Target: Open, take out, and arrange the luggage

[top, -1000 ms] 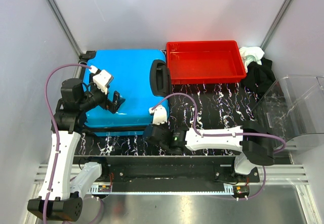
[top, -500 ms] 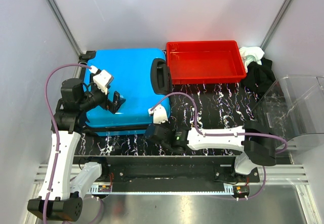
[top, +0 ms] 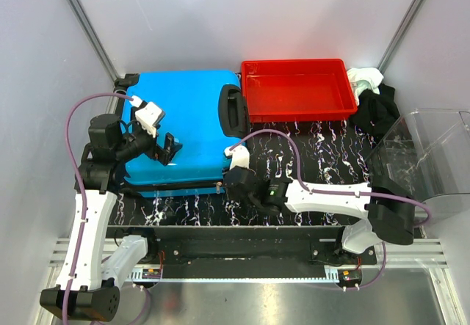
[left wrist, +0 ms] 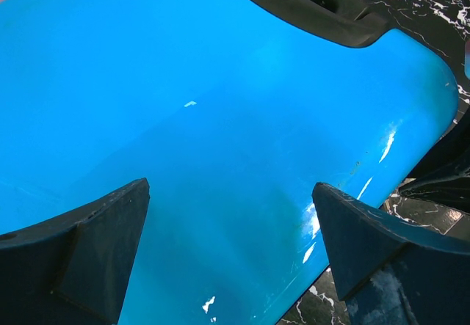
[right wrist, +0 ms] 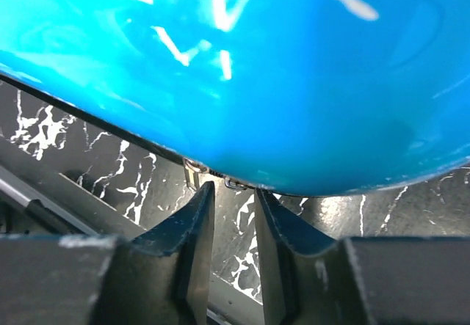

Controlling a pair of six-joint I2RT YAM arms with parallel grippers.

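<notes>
The luggage is a bright blue hard-shell suitcase lying flat and closed at the left of the marbled mat, with its black side handle facing right. My left gripper is open and empty, hovering just over the lid. My right gripper is low at the suitcase's near right corner. In the right wrist view its jaws stand a narrow gap apart, just below the zipper seam. Two metal zipper pulls hang at the left fingertip. Nothing is between the jaws.
A red plastic tray stands right of the suitcase at the back. Black and white cloth lies at the far right. A clear plastic bin stands at the right edge. Grey walls close in the left and back.
My right gripper has turned slightly and opened a little at the suitcase's near right corner, by the zipper seam. The left arm and the suitcase have not moved.
</notes>
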